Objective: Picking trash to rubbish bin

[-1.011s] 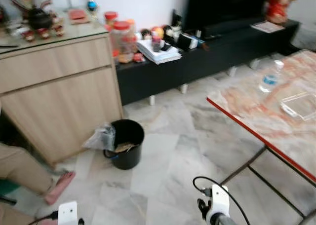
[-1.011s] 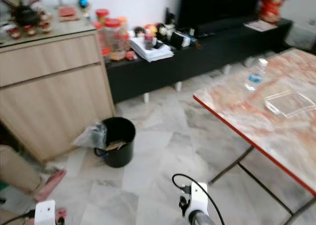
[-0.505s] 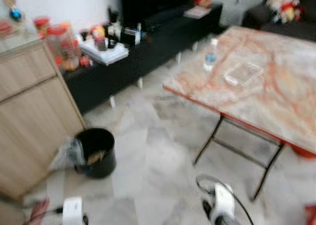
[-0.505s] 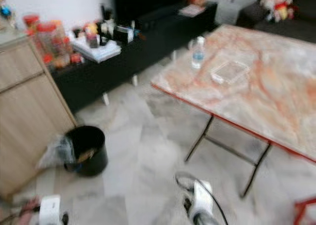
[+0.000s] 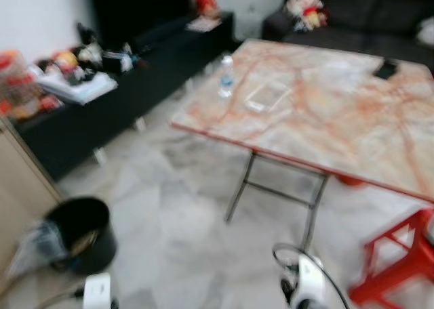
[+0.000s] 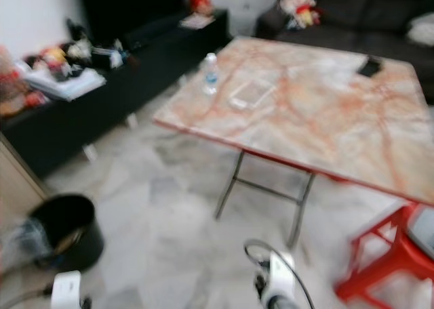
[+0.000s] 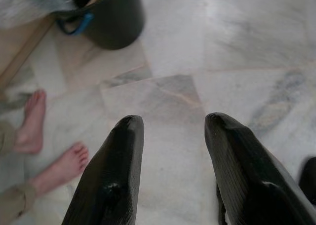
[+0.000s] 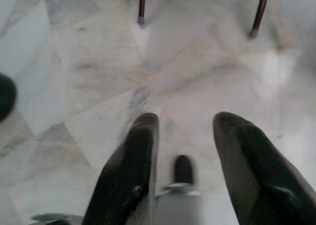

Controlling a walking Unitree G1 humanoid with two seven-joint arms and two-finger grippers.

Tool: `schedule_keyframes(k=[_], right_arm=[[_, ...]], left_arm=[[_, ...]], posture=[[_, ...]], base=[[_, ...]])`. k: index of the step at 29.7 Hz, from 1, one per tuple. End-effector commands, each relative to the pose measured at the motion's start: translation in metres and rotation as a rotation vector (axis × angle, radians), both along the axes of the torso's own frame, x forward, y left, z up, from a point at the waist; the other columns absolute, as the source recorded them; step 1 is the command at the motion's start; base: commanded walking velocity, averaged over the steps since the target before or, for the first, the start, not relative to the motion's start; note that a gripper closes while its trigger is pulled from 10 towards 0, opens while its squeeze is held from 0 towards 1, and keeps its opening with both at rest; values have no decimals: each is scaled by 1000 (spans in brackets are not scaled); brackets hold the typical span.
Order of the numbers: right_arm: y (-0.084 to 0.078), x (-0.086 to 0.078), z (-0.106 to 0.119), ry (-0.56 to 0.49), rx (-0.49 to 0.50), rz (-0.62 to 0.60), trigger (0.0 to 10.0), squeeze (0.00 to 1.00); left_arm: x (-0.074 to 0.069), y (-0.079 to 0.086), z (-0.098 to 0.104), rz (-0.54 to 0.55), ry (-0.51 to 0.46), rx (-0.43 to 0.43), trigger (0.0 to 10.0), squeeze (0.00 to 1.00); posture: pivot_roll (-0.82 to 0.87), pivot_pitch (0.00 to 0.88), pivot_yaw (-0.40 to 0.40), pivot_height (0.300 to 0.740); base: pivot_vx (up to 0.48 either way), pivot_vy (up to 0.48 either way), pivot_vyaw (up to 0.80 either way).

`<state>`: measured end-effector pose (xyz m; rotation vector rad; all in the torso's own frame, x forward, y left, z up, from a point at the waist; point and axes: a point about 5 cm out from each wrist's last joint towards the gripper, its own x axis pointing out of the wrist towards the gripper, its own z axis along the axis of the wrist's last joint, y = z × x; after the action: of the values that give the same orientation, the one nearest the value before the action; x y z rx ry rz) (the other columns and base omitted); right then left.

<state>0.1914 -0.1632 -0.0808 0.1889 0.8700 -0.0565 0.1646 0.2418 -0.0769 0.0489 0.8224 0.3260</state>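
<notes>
The black rubbish bin [image 5: 78, 234] stands on the floor at the lower left, with a grey plastic bag [image 5: 34, 244] beside it. It also appears in the left wrist view as the bin [image 7: 106, 15]. On the marble table [image 5: 339, 133] stand a water bottle [image 5: 226, 76] and a clear plastic container [image 5: 268, 95]. Both arms hang low. My left gripper [image 7: 173, 119] is open over bare floor tiles. My right gripper [image 8: 186, 117] is open too, with nothing between its fingers.
A red stool [image 5: 397, 261] stands at the lower right beside the table's metal legs [image 5: 241, 187]. A black low bench [image 5: 122, 85] with clutter runs along the far left. A dark phone [image 5: 386, 68] lies on the table. A person's bare feet [image 7: 34, 121] are near the bin.
The camera has swung to the right: the bin has slid to the lower left of the picture and the table now sits in the middle. Both arms still hang low.
</notes>
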Motion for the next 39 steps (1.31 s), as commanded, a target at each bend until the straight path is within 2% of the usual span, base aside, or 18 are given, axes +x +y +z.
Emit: schedule_keyframes(k=[1,8,10,13,17,21,23,25,27,28,30,31,32,33,37,39], right_arm=[[-5,1,1,-1,-9,-11,10000,0],[-5,1,1,1,-8,-13,10000,0],[-4,1,0,4,-11,-6,10000,0],[-4,1,1,2,-11,-4,10000,0],[0,9,5,-33,2,10,10000,0],[2,26,16,-118,-1,46,10000,0],[3,41,27,-209,-8,92,10000,0],[4,48,33,-249,-9,113,10000,0],[4,66,49,-363,-4,133,10000,0],[3,68,52,-378,-4,135,10000,0],[5,86,72,-504,-4,169,10000,0],[9,98,87,-596,-5,199,10000,0],[11,105,96,-648,-5,217,10000,0],[11,105,96,-648,-5,217,10000,0],[23,133,139,-849,15,225,10000,0],[30,142,155,-918,19,229,10000,0]], left_arm=[[0,0,0,-1,7,-1,10000,0],[2,0,1,-3,4,2,10000,0],[9,0,4,-4,-23,10,10000,0],[11,1,5,-3,-32,15,10000,0],[17,4,11,-16,-71,42,10000,0],[17,15,18,14,-135,110,10000,0],[22,19,28,-5,-227,167,10000,0],[26,19,34,-21,-276,189,10000,0],[38,18,52,-77,-409,258,10000,0],[40,17,55,-84,-427,267,10000,0],[55,14,81,-133,-566,331,10000,0],[69,8,105,-173,-680,371,10000,0],[77,3,119,-191,-748,388,10000,0],[77,3,119,-191,-748,388,10000,0],[116,-19,176,-215,-983,409,10000,0],[130,-28,193,-224,-1044,389,10000,0]], posture=[[26,5,30,740],[28,11,28,740],[43,19,19,740],[45,21,20,740],[51,21,24,740],[57,23,29,740],[56,27,26,740],[56,27,26,740],[55,28,24,740],[55,28,24,740],[37,26,23,740],[35,23,23,740],[35,23,23,740],[35,23,23,740],[29,0,25,740],[26,0,27,740]], base=[[0,0,-788],[0,0,-788],[0,0,-788],[0,0,-788],[0,0,-788],[0,0,0],[0,0,0],[0,0,0],[0,0,0],[0,0,0],[0,0,0],[0,0,0],[0,0,0],[0,0,0],[0,0,0],[0,0,0]])
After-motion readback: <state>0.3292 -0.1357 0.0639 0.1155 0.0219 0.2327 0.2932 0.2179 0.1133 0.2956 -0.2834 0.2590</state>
